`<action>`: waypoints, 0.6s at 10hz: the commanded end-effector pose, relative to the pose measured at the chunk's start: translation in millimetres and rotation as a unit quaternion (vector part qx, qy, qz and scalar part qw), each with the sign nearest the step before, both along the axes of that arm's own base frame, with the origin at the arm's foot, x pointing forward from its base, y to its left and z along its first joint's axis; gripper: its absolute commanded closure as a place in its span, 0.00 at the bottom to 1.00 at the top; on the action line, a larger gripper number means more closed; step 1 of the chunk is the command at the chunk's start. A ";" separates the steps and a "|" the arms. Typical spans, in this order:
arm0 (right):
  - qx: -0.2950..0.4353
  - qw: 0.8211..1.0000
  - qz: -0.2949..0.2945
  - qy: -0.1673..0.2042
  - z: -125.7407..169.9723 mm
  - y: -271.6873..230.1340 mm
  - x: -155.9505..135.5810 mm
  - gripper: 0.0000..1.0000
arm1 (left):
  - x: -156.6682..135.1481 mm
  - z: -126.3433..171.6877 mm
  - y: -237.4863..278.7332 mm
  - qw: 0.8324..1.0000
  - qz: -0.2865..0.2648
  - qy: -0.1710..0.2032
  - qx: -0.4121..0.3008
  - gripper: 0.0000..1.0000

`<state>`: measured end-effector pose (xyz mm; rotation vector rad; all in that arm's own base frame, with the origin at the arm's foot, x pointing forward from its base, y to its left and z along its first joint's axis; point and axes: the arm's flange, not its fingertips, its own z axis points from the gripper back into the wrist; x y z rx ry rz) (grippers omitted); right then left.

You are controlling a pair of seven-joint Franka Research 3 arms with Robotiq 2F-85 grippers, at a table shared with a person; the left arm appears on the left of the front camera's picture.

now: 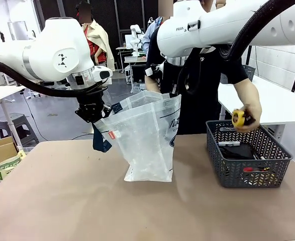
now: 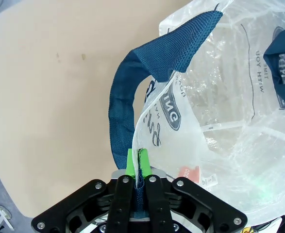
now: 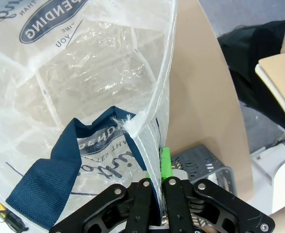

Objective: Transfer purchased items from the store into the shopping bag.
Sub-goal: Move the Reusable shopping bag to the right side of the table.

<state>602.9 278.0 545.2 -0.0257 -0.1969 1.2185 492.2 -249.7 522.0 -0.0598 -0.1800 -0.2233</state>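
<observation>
The transfer stood at its loading step. The translucent whitish plastic shopping bag (image 1: 147, 143) with dark navy handles stood upright on the brown worktop (image 1: 62, 201), just left of the dark grey lattice-sided plastic basket (image 1: 248, 178), and both arms held its mouth wide. The left claw (image 2: 136, 158) was clamped on the bag's rim beside a navy webbing handle (image 2: 125, 102), its green pads pressed together over the film. The right claw (image 3: 160, 162) was clamped the same way on the opposite rim. Above the basket's far edge the person's hand (image 1: 251, 116) held a small round yellow item (image 1: 238, 118), apparently bound for the bag. The next move seemed to call for both claws to hold the mouth spread and steady while that item was dropped in. Fingers half covered the yellow item, so it could not be identified. The goods lying in the basket, a small red piece (image 1: 253, 169) among dark flat packs, were indistinct. Crinkled film made it hard to say whether anything lay inside the bag.
</observation>
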 end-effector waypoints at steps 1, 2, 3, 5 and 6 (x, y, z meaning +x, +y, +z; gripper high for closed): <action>0.000 1.000 -0.003 0.000 -0.3 -1.3 0.3 1.00 | -0.5 1.9 0.9 1.000 0.004 0.000 -0.004 1.00; 0.000 1.000 -0.003 0.000 -0.3 -1.3 0.3 1.00 | -0.5 1.9 0.9 1.000 0.004 0.000 -0.004 1.00; 0.000 1.000 -0.003 0.000 -0.3 -1.3 0.3 1.00 | -0.5 1.9 0.9 1.000 0.004 0.000 -0.004 1.00; 0.000 1.000 -0.003 0.000 -0.3 -1.3 0.3 1.00 | -0.5 1.9 0.9 1.000 0.004 0.000 -0.004 1.00; 0.000 1.000 -0.003 0.000 -0.3 -1.3 0.3 1.00 | -0.5 1.9 0.9 1.000 0.004 0.000 -0.004 1.00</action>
